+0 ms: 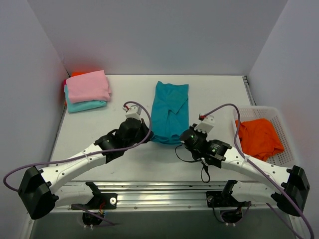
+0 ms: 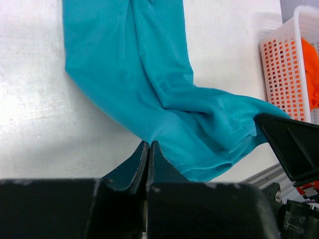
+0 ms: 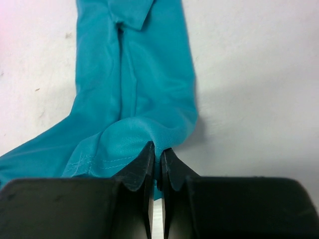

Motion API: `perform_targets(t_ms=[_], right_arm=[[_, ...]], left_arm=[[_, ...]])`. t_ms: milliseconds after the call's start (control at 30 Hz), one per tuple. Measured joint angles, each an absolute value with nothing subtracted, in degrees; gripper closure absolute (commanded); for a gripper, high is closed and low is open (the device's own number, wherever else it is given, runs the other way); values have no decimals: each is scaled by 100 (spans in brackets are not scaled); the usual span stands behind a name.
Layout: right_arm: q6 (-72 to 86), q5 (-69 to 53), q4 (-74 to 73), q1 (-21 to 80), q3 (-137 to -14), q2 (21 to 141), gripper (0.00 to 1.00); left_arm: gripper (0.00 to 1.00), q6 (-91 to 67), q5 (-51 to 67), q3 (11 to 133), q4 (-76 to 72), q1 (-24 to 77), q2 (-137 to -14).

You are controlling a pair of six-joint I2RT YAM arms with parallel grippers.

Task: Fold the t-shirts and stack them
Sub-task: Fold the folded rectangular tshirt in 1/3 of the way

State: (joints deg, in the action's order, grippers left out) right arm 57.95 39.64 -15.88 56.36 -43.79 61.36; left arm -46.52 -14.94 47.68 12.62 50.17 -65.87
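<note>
Left claw [image 2: 148, 145] and right claw [image 3: 157, 148] each pinch tight on near hem corners of deep teal soft cloth t-shirt [image 1: 170, 110], lying mid white surface [image 1: 219, 94]. Light, limp, drapes; corner holds look right for folding.

Both arms stretch forward and inward, left pincer [image 2: 148, 145] and right pincer [image 3: 157, 150] each pressed closed.

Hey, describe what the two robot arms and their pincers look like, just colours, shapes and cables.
Both arms have white links, black joints and black base blocks: left arm, right arm. A lilac cable loops along each. A small white box sits on each wrist. The left pincer and right pincer have black fingers tapering to narrow tips.
</note>
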Motion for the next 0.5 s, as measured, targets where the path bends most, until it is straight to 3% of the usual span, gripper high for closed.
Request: perform_targets(t_ms=[500], right_arm=[[4678,3649,-683,4375,-4910,7795,100]], left_arm=[[98,-4431,-663,5363,679,3857,-7815]])
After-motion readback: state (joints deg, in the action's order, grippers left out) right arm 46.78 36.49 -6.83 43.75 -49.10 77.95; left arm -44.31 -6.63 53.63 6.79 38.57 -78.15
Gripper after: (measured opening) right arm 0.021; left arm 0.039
